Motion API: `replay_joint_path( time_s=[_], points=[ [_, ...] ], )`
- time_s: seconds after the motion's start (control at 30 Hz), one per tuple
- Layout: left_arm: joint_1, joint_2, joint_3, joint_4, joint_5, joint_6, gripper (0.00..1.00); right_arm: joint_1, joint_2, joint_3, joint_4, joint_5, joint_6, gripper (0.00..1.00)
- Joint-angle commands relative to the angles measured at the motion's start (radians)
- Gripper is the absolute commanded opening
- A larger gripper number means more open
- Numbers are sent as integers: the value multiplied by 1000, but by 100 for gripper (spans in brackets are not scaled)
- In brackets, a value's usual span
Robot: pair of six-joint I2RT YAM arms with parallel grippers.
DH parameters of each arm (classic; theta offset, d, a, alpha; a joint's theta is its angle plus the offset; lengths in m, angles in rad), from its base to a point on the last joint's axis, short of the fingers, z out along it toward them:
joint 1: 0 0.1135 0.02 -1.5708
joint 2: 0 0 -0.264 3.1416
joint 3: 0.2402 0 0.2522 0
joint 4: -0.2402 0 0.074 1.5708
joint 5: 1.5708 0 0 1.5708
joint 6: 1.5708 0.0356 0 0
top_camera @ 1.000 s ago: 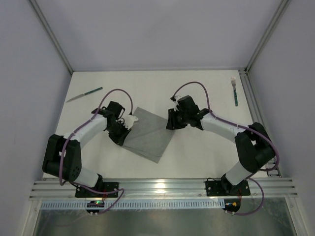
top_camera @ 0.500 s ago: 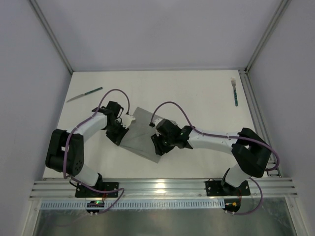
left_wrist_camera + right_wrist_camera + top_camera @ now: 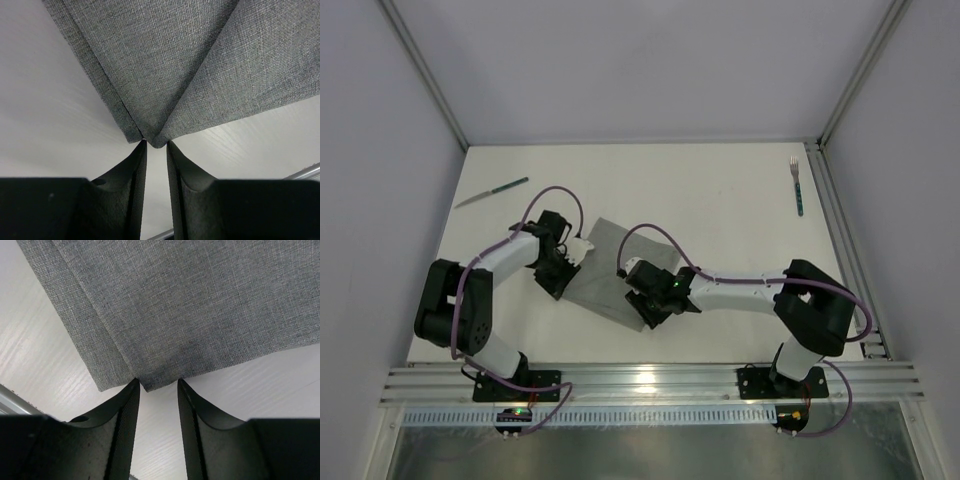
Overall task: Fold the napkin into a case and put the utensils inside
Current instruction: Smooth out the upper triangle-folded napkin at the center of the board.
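The grey napkin point(image 3: 610, 268) lies flat on the white table as a folded diamond, with layered edges showing in the left wrist view point(image 3: 165, 65) and the right wrist view point(image 3: 190, 305). My left gripper point(image 3: 560, 280) point(image 3: 156, 145) is at the napkin's left corner, open by a narrow gap, and the corner tip lies just at its fingertips, not between them. My right gripper point(image 3: 642, 312) point(image 3: 158, 382) stands open at the near corner, which sits at the mouth of the jaws. The knife point(image 3: 492, 192) lies far left. The fork point(image 3: 797, 185) lies far right.
Grey walls close the table on three sides. A metal frame rail point(image 3: 640, 380) runs along the near edge by the arm bases. The right arm stretches low across the table from its base to the napkin.
The right arm has swung from the napkin's right side down and left to its near corner. The left gripper opened slightly and let go of the left corner.
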Motion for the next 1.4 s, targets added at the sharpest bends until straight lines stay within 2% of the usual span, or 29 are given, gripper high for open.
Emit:
replay_joint_path(
  time_s=[0.0,0.17,0.3,0.37,0.6,0.63,0.9,1.0,1.23,1.3,1.37],
  points=[
    [5,-8,-9,29,-8,-6,24,2,-12,41,-2,47,-26,40],
    [5,-5,-3,26,-2,-8,24,0,2,44,8,36,-28,29],
    [5,-10,-1,19,-1,-6,24,0,-7,44,2,22,-42,9],
    [5,-11,-1,18,1,-5,24,2,-13,48,-4,11,-54,3],
    [8,-16,17,18,4,-6,22,18,-55,105,-76,-45,-85,3],
    [9,-22,22,16,6,-8,22,20,-58,113,-79,-93,-95,3],
    [20,-37,51,-10,16,-6,17,35,-44,87,-42,-211,-121,3],
    [32,-43,46,-11,13,-2,13,35,-44,46,-2,-208,-123,3],
    [42,-39,40,-14,3,1,11,35,11,47,4,-162,-154,3],
    [40,-40,36,-13,-4,3,11,35,14,53,1,-154,-160,6],
    [42,-43,33,-10,-5,3,11,35,20,67,-8,-151,-161,13]
  ],
)
